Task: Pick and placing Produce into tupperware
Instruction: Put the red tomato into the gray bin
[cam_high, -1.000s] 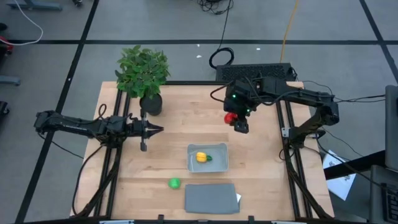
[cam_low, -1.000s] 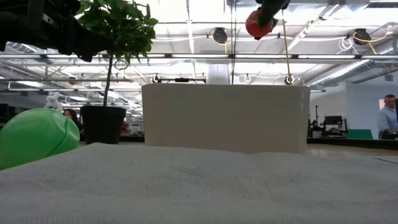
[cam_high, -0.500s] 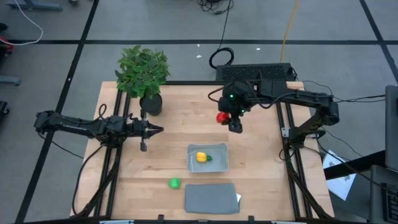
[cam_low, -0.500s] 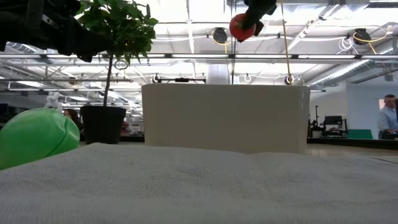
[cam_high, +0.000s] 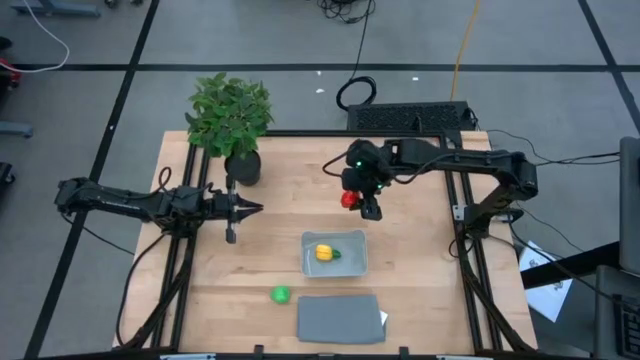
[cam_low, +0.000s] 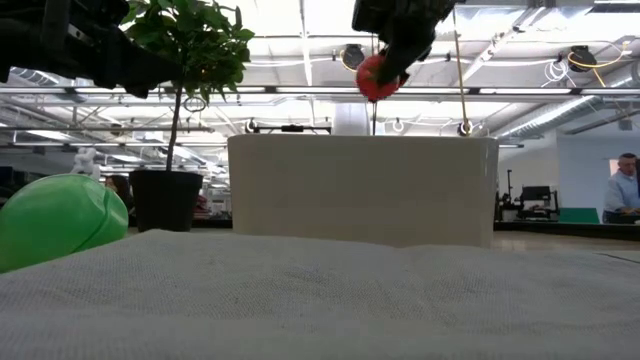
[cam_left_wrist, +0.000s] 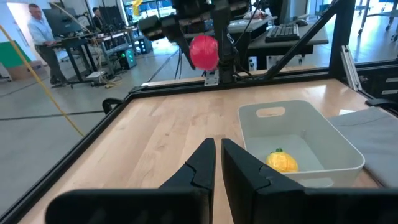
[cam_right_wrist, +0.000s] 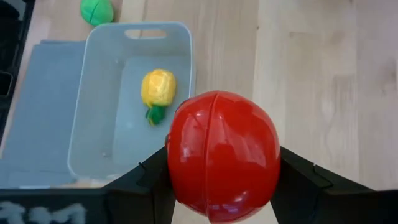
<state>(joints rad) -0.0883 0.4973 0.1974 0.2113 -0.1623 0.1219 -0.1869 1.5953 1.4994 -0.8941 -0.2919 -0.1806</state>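
My right gripper is shut on the round red piece, held in the air off the far side of the grey-blue tupperware. The same red piece shows high in the low view and fills the right wrist view. The yellow piece with a green tip lies on the tray floor. The round green piece rests on the table near the front edge, left of the cloth. My left gripper waits shut over the table's left half, touching nothing. My right gripper pinches the red piece between its two fingers, one finger on each opposite side of the ball. The fingers point down and slant toward the table's near edge. The piece is lifted clear of the table.
A flat dark grey cloth lies at the near edge, just in front of the tray. A potted plant stands at the far left corner. A black keyboard sits past the far edge. Bare wood lies right of the tray.
My right gripper has carried the red piece toward the table's left and near side, closer to the tupperware, and has come down somewhat. It has stayed shut on the piece. The left arm has kept still.
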